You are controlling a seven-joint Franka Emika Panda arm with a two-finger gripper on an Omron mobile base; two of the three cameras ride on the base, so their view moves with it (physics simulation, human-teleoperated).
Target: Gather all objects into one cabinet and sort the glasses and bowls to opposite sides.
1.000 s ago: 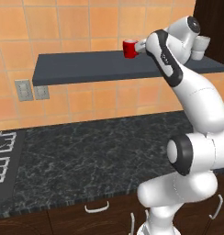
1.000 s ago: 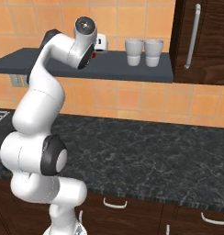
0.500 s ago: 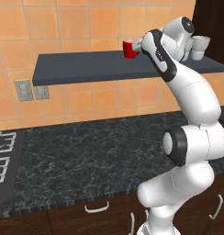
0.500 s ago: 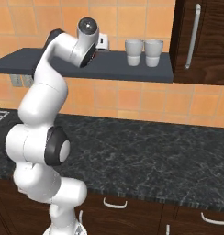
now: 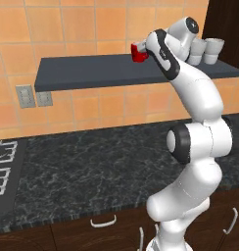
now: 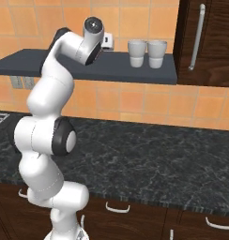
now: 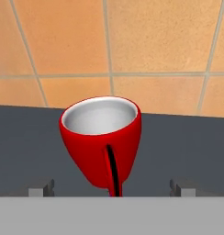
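Observation:
A small red cup with a white inside stands on the flat grey wall shelf, close in front of my gripper. The gripper is open, one fingertip on each side of the cup and nothing gripped yet. From the left base the same red cup peeks out beside my forearm. Two pale grey cups stand side by side further right on the shelf. The dark brown cabinet with its long silver handle hangs to the right of the shelf, doors shut.
Below the shelf runs a dark speckled counter with drawer fronts under it. A stove top sits at the counter's left end. Wall outlets are on the orange tiled wall.
My arm has risen and swung a little left along the shelf, bringing the hand closer to the red cup. The jaws stay open and the cups have not moved.

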